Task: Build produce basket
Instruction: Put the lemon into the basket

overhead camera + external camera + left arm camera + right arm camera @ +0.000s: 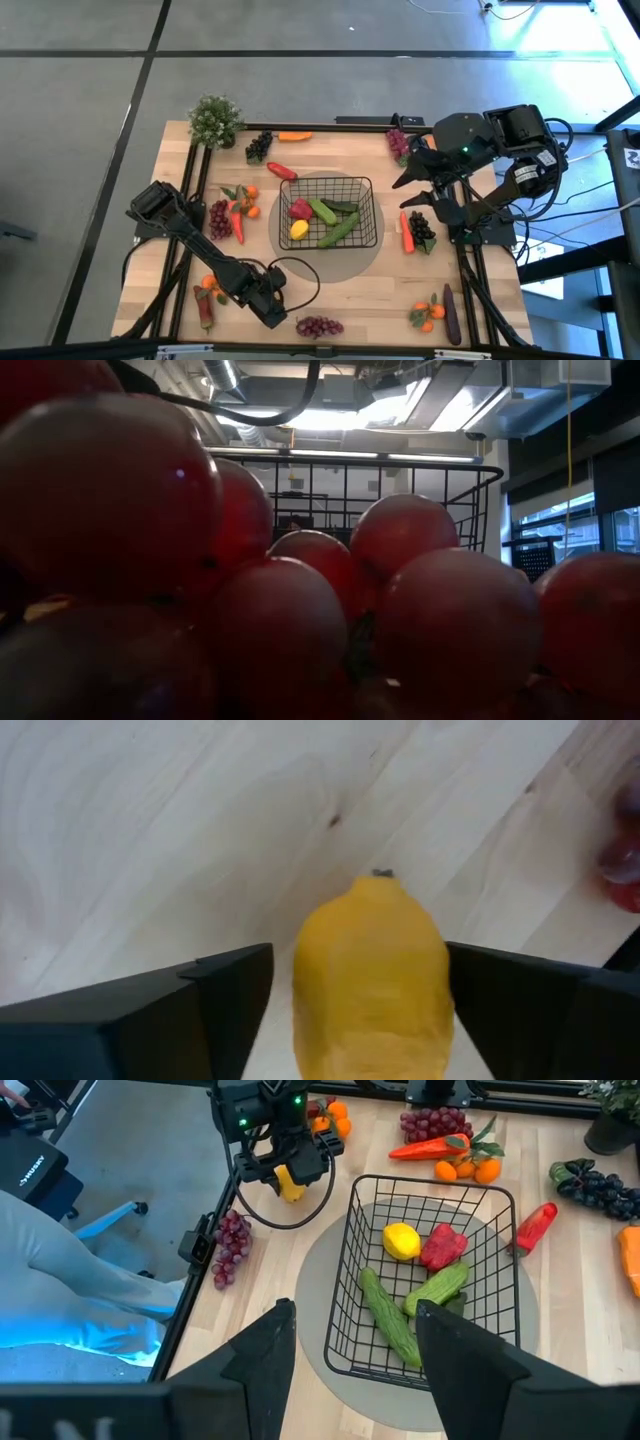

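The black wire basket (330,210) stands on a grey round mat at the table's middle. It holds a lemon (401,1240), a red pepper (443,1245) and three cucumbers (390,1318). My left gripper (270,305) is low near the table's near edge, open, with its fingers on either side of a second yellow lemon (372,982), which also shows in the right wrist view (288,1184). My right gripper (350,1350) is open and empty, above the table just right of the basket (430,1270). My left gripper has the lemon lengthwise between its fingers, stem end (381,874) pointing away from the wrist. One finger (500,990) stands against the lemon's side, and a gap shows between the other finger (225,995) and the lemon. The lemon is still on the wood.
Red grapes (318,326) lie at the near edge and fill the low view (300,610). More produce lies around: carrot, oranges and grapes (235,210) at left, dark grapes (259,147), a red pepper (281,171), carrot and grapes (415,232) at right, an eggplant (452,312). A potted plant (215,120) stands far left.
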Controlling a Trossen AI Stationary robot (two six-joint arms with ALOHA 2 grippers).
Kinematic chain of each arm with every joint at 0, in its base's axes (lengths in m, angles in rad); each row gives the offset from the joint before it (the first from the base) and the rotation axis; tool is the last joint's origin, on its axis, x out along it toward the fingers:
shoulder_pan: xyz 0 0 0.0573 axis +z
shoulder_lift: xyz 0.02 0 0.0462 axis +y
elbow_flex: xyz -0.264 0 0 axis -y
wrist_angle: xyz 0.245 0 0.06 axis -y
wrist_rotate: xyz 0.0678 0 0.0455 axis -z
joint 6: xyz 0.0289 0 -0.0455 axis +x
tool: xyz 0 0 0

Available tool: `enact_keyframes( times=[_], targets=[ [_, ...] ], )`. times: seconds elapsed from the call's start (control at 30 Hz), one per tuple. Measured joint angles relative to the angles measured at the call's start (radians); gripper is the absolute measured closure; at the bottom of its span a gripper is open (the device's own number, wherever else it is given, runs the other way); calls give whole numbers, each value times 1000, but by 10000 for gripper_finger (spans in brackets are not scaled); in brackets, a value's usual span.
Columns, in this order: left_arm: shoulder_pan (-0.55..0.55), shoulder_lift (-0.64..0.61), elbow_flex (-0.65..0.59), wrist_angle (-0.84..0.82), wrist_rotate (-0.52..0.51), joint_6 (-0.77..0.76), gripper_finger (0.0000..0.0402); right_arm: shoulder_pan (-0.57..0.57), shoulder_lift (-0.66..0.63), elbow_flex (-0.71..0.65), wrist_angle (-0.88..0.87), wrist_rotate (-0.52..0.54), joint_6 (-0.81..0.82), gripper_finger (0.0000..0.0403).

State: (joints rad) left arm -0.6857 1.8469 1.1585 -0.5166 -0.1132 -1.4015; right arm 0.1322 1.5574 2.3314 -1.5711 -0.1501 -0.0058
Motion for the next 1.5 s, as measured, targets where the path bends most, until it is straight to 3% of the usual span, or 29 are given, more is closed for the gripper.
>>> enact_keyframes(
  times=[0.3,0.63,0.9,1.0,1.2,1.33,1.5],
  targets=[
    [0,-4,1,-11,4,-2,240,0,0,0,0,0,2,209],
    [0,-81,1,-7,21,-7,241,0,0,0,0,0,4,209],
    [43,-312,1,-84,20,41,241,0,0,0,0,2,1,209],
    [97,-396,1,-124,-16,84,241,0,0,0,0,45,5,209],
    [279,-490,1,-106,-127,309,241,0,11,0,0,168,2,209],
    [417,-492,1,-15,-151,489,241,0,21,0,0,206,3,209],
    [531,-405,1,129,-131,670,241,0,43,0,0,211,4,209]
  ],
)
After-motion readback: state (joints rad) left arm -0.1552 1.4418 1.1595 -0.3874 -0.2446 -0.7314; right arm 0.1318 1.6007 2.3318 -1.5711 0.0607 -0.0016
